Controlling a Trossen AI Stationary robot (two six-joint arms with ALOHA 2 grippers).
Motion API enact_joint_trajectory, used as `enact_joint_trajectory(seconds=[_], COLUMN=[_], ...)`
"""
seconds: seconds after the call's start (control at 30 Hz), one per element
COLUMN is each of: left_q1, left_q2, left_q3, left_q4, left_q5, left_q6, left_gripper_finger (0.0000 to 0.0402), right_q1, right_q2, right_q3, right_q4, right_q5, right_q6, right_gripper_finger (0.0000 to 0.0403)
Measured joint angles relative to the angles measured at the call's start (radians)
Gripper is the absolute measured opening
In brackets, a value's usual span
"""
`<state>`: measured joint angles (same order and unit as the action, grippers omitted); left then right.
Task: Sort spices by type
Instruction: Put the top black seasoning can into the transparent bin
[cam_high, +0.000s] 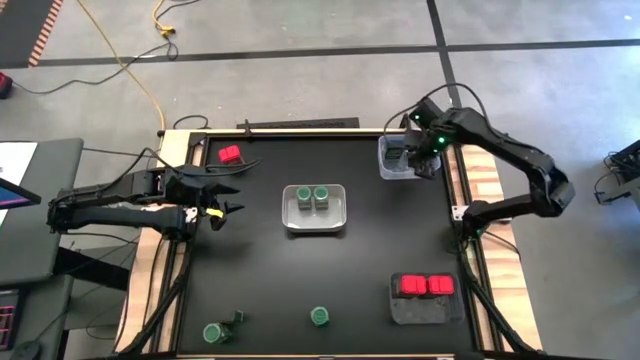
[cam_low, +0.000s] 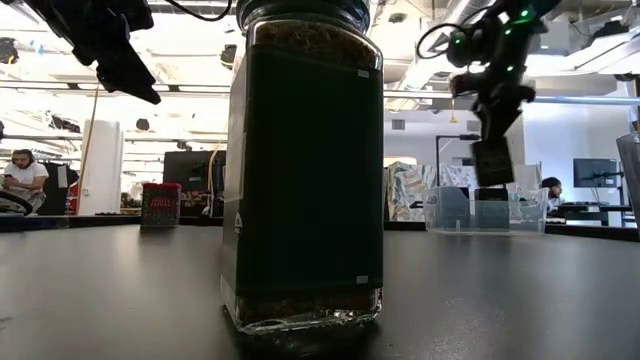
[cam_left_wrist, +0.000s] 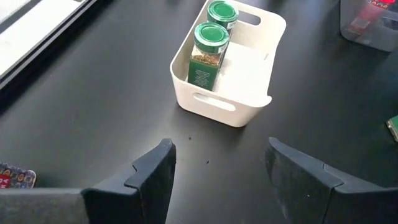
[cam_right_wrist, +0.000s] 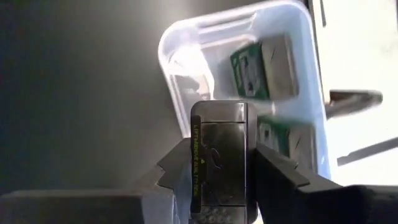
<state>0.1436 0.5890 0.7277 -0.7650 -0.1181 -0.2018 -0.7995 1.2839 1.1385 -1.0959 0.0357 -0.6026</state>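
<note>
Right tool (cam_right_wrist: 222, 171) clamps dark tin (cam_right_wrist: 221, 158) above clear tray (cam_high: 385, 160) – likely drop-in beside matching tins (cam_right_wrist: 261, 68). Left tool (cam_left_wrist: 217, 165) agape, empty – waits over desk (cam_high: 300, 280).

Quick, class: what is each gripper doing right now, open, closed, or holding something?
Left gripper: open, empty, at the table's left side.
Right gripper: shut on a dark tin, above the clear tray.

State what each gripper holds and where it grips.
Right gripper pinches a dark tin by its two sides, above the clear tray. Left gripper holds nothing.
</note>
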Motion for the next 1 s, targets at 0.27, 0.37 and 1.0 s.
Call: enact_joint_trajectory(seconds=[0.27, 0.37, 1.0], left_q1=[0.000, 0.000, 0.000], left_q2=[0.000, 0.000, 0.000], left_q3=[0.000, 0.000, 0.000], left_q4=[0.000, 0.000, 0.002], left_q5=[0.000, 0.000, -0.005], left_q6=[0.000, 0.007, 0.022], left_gripper_finger=[0.0234, 0.0234, 0.0234], right_q1=[0.033, 0.026, -0.114], right_q2=[0.115, 0.161, 0.242], right_q3=[0.002, 0.002, 0.003], right_q4=[0.095, 0.089, 0.042], right_q5=[0.000, 0.036, 0.098], right_q6=[-0.127, -0.174, -0.246], right_gripper_finger=[0.0158, 0.0158, 0.0159])
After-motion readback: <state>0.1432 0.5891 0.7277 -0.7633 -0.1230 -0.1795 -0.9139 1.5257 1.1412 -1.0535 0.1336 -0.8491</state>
